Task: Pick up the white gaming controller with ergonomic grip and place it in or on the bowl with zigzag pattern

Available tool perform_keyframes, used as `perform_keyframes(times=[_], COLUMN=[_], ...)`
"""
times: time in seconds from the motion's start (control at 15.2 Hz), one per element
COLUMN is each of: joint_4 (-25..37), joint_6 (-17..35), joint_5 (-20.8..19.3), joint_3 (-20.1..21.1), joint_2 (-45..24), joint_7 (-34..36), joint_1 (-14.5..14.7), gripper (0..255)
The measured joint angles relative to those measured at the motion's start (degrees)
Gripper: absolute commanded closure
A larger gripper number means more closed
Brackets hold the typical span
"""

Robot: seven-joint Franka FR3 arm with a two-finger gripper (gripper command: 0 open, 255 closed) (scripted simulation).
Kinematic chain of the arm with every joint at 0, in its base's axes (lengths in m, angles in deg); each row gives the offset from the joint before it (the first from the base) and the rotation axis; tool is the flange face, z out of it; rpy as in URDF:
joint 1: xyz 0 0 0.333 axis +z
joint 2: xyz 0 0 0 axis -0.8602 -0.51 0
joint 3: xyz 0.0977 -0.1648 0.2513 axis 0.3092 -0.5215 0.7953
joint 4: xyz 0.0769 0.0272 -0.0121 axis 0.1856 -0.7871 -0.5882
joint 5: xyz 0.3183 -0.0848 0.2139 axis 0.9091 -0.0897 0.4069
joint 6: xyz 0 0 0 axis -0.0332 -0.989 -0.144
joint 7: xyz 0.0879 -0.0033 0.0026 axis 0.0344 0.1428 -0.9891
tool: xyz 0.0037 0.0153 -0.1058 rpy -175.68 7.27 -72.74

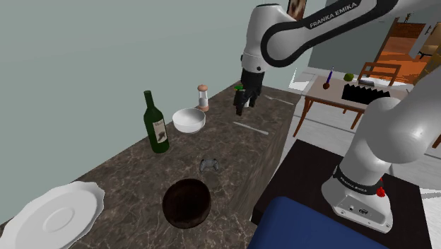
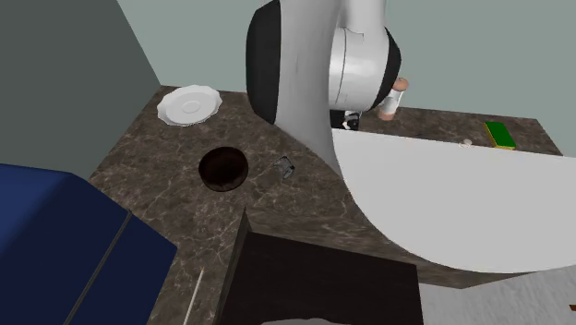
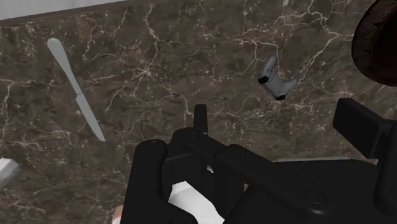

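The dark bowl (image 1: 186, 203) sits near the counter (image 1: 127, 177) edge. Just past it lies the small grey-white controller (image 1: 210, 164), its two handles sticking out, with bare stone all round it. Farther back, the gripper (image 1: 243, 105) hangs above the counter. I can tell it is open.

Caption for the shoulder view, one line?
Tool hovers over the marbled counter, apart from the grey controller beside the dark bowl.

Noted: white Franka arm (image 1: 396, 134) rising from 4 o'clock of shoulder view, bending over near 12 o'clock; black gripper (image 1: 241, 109) pointed down.
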State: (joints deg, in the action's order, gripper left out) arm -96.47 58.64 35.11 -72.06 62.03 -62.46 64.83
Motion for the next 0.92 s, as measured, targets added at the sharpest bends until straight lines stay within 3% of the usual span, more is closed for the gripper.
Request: perform_keyframes(times=[0.46,0.92], joint_4=[2.46,8.32], joint_6=[11.45,20.64], joint_5=[-0.52,-4.23], joint_3=[3.10,5.45], joint_2=[-14.54,-30.35], joint_7=[1.19,4.44], joint_1=[1.88,3.86], gripper=[0,0])
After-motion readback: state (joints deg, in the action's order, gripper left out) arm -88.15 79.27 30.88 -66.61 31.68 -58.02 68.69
